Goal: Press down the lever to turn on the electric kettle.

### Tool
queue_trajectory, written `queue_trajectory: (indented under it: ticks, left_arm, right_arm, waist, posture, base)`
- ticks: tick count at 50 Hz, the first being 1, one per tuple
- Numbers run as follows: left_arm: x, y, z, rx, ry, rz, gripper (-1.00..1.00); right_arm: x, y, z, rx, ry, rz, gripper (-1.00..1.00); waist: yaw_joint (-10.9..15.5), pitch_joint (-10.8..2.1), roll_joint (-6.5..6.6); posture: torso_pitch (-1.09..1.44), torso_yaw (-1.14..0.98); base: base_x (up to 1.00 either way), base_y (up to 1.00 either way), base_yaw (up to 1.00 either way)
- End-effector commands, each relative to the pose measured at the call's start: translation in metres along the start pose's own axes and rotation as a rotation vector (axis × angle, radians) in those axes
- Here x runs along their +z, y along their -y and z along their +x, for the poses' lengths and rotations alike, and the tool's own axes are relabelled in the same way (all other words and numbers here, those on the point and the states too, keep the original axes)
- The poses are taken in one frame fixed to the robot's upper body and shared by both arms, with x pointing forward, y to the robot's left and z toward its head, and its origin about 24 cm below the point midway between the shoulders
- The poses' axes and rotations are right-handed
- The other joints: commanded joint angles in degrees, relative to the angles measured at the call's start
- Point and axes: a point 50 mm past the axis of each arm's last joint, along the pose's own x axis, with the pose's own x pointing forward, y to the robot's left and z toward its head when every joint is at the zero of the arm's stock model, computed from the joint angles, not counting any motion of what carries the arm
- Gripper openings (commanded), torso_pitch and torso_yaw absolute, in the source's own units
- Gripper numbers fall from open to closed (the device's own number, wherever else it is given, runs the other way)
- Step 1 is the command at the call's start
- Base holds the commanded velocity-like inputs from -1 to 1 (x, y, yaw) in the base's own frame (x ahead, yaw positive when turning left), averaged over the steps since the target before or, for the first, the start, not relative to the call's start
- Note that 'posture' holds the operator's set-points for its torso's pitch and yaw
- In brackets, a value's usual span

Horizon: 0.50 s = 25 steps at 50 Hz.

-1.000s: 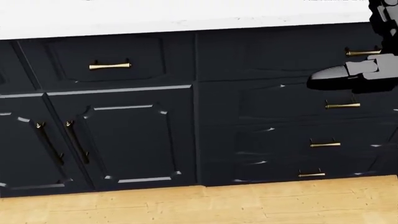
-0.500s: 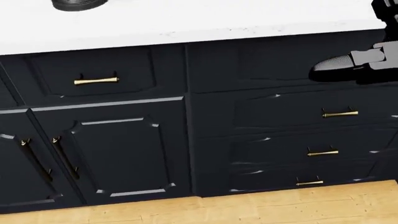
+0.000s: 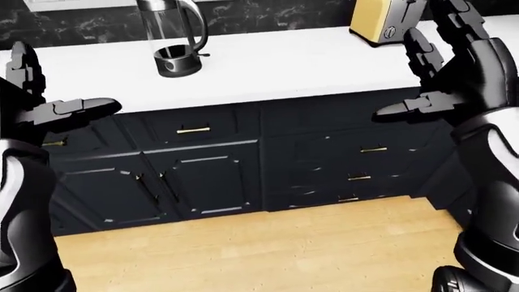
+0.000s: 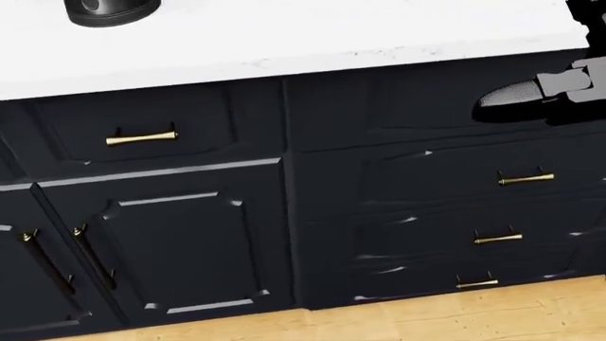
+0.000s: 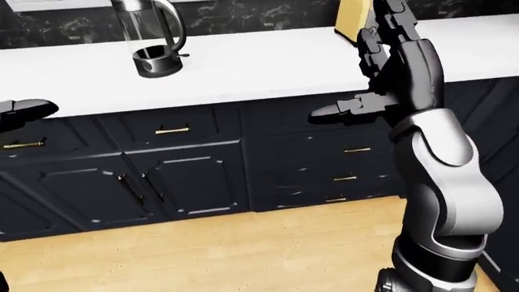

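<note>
The electric kettle (image 3: 172, 33) has a clear glass body, a dark handle and a dark base with a small lever (image 3: 201, 55) at the handle's foot. It stands on the white counter (image 3: 284, 61) at the top left of the left-eye view; only its base (image 4: 111, 10) shows in the head view. My left hand (image 3: 56, 91) is open at the left edge, level with the counter's edge and left of the kettle. My right hand (image 3: 430, 73) is open at the right, held up before the counter and far from the kettle. Both hands are empty.
A yellow toaster (image 3: 381, 21) stands on the counter at the top right. Dark cabinets with brass handles (image 3: 193, 129) run below the counter, doors on the left, drawers (image 3: 373, 149) on the right. Light wood floor (image 3: 268, 243) lies between me and the cabinets.
The head camera has moved: the cabinets have slid down in the picture, and more counter and the kettle's base have come into view at the top. My right hand holds about the same place.
</note>
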Motion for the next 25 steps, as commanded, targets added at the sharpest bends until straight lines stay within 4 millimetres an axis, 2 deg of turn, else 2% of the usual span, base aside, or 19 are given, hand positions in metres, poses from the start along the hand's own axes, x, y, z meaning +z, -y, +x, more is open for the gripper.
queue_trajectory:
  ticks: [1, 2, 3, 5, 9, 11, 12, 13, 14, 16, 18, 20, 23, 25]
  left_arm:
    - [0.0126, -0.0003, 0.0006, 0.001, 0.062, 0.003, 1.00]
    - [0.0125, -0.0002, 0.0005, 0.001, 0.062, 0.003, 1.00]
    - [0.0125, -0.0002, 0.0005, 0.001, 0.062, 0.003, 1.00]
    - [0.0132, -0.0001, 0.0005, 0.000, 0.063, 0.002, 1.00]
    - [0.0139, -0.0004, 0.0008, 0.001, 0.064, 0.002, 1.00]
    - [0.0137, -0.0004, 0.0005, 0.000, 0.065, 0.004, 1.00]
    - [0.0136, -0.0006, 0.0005, 0.000, 0.065, 0.004, 1.00]
    - [0.0140, -0.0007, 0.0006, 0.000, 0.066, 0.005, 1.00]
    - [0.0144, -0.0008, 0.0007, 0.001, 0.066, 0.005, 1.00]
    - [0.0154, -0.0007, 0.0007, 0.000, 0.069, 0.005, 1.00]
    - [0.0154, -0.0007, 0.0005, 0.000, 0.069, 0.005, 1.00]
    - [0.0157, -0.0008, 0.0005, 0.000, 0.070, 0.005, 1.00]
    - [0.0171, -0.0011, 0.0005, 0.001, 0.072, 0.004, 1.00]
    - [0.0179, -0.0015, 0.0006, 0.002, 0.072, 0.003, 1.00]
  right_arm:
    - [0.0129, -0.0001, -0.0004, 0.005, 0.064, -0.019, 1.00]
    - [0.0126, 0.0001, -0.0003, 0.004, 0.063, -0.020, 1.00]
    - [0.0128, 0.0001, -0.0003, 0.004, 0.063, -0.020, 1.00]
    - [0.0137, 0.0000, -0.0003, 0.005, 0.065, -0.021, 1.00]
    - [0.0153, -0.0003, 0.0002, 0.007, 0.067, -0.021, 1.00]
    - [0.0158, -0.0007, 0.0004, 0.009, 0.067, -0.025, 1.00]
    - [0.0165, -0.0007, 0.0006, 0.010, 0.068, -0.025, 1.00]
    - [0.0170, -0.0008, 0.0007, 0.011, 0.069, -0.026, 1.00]
    - [0.0168, -0.0011, 0.0007, 0.012, 0.068, -0.026, 1.00]
    - [0.0153, -0.0016, 0.0008, 0.015, 0.066, -0.026, 1.00]
    - [0.0160, -0.0016, 0.0009, 0.017, 0.067, -0.026, 1.00]
    - [0.0166, -0.0013, 0.0010, 0.018, 0.067, -0.028, 1.00]
    - [0.0165, -0.0013, 0.0012, 0.019, 0.067, -0.030, 1.00]
    - [0.0166, -0.0011, 0.0014, 0.020, 0.067, -0.030, 1.00]
  waist:
    - [0.0, -1.37, 0.25]
    - [0.2, -0.54, 0.25]
    - [0.1, -0.35, 0.10]
    - [0.3, -0.85, -1.10]
    - [0.4, -0.42, -3.48]
    - [0.6, -0.41, -5.16]
    - [0.7, -0.55, -6.39]
    - [0.7, -1.13, -8.22]
    - [0.4, -0.67, -6.49]
    - [0.5, -0.77, -7.11]
    - [0.4, -1.15, -6.55]
    - [0.4, -0.90, -5.63]
    - [0.2, -0.17, -3.59]
    - [-0.1, -0.59, -0.96]
  posture:
    - [0.00, 0.00]
    - [0.00, 0.00]
    - [0.00, 0.00]
    - [0.00, 0.00]
    - [0.00, 0.00]
    - [0.00, 0.00]
    - [0.00, 0.00]
    - [0.00, 0.00]
    - [0.00, 0.00]
    - [0.00, 0.00]
    - [0.00, 0.00]
    - [0.00, 0.00]
    - [0.00, 0.00]
    - [0.00, 0.00]
  base:
    - [0.07, 0.14, 0.00]
    - [0.07, 0.14, 0.00]
    - [0.05, 0.13, 0.00]
    - [0.07, 0.14, 0.00]
    - [0.07, 0.14, 0.00]
    - [0.07, 0.14, 0.00]
    - [0.06, 0.14, 0.00]
    - [0.07, 0.14, 0.00]
    - [0.08, 0.14, 0.00]
    - [0.07, 0.15, 0.00]
    - [0.07, 0.14, 0.00]
    - [0.07, 0.14, 0.00]
    - [0.07, 0.15, 0.00]
    - [0.06, 0.14, 0.00]
